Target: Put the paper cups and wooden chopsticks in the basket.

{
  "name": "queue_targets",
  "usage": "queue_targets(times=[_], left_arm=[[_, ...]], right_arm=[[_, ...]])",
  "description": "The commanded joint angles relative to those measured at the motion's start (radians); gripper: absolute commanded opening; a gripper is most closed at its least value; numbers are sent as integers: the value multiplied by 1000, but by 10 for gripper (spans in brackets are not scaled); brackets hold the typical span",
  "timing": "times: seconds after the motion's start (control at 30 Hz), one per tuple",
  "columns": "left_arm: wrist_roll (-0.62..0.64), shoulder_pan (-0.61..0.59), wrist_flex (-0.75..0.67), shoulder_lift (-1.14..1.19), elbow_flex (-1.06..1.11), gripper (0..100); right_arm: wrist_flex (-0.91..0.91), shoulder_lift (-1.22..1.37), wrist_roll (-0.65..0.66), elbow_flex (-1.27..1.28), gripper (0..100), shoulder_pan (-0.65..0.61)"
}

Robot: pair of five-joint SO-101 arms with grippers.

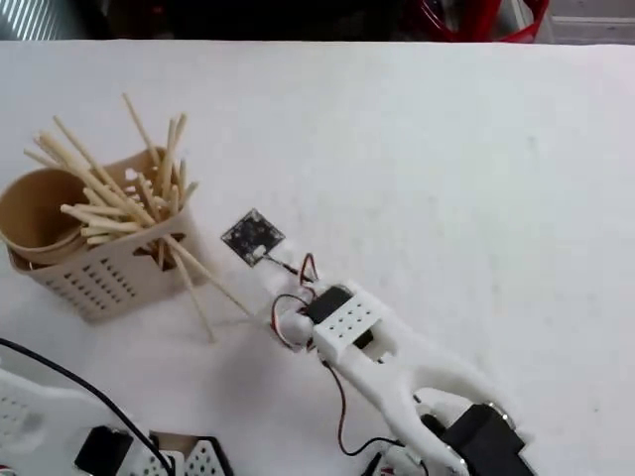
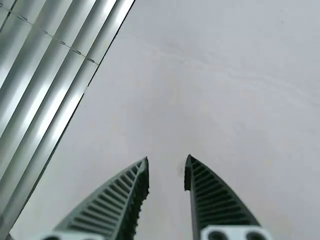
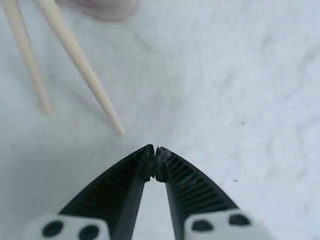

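A beige perforated basket (image 1: 111,276) stands at the left of the table, holding a brown paper cup (image 1: 35,210) and a bundle of wooden chopsticks (image 1: 119,193). Two chopsticks (image 1: 203,288) lean out of it with their tips on the table. My right arm (image 1: 342,322) lies just right of those tips. In the right wrist view my right gripper (image 3: 154,161) is shut on nothing, a short way from the nearer chopstick tip (image 3: 95,90). The other chopstick (image 3: 27,55) leans beside it, over the basket's rim. My left gripper (image 2: 167,167) is open over bare table.
A small dark board (image 1: 253,238) with red and black wires sits ahead of the right arm's wrist. The left arm's white body (image 1: 60,426) is at the bottom left corner. Metal slats (image 2: 40,75) run along the table's edge. White table (image 1: 446,169) spreads to the right.
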Motion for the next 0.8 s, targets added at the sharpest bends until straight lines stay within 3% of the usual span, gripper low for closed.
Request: queue_targets(times=[0.0,0.37,0.53,0.7,0.77], left_arm=[[-9,-2,-28,-5,-51,135],[-11,-2,-28,-5,-52,135],[-11,1,-28,-4,-51,135],[-11,8,-28,-4,-51,135],[-11,8,-28,-4,-52,135]], right_arm=[[-19,-44,43,-80,18,7],[-107,-196,43,-110,19,-183],[-143,-189,40,-107,18,-203],[-151,-220,-87,-106,19,-254],[-153,-219,-130,-106,62,-260]])
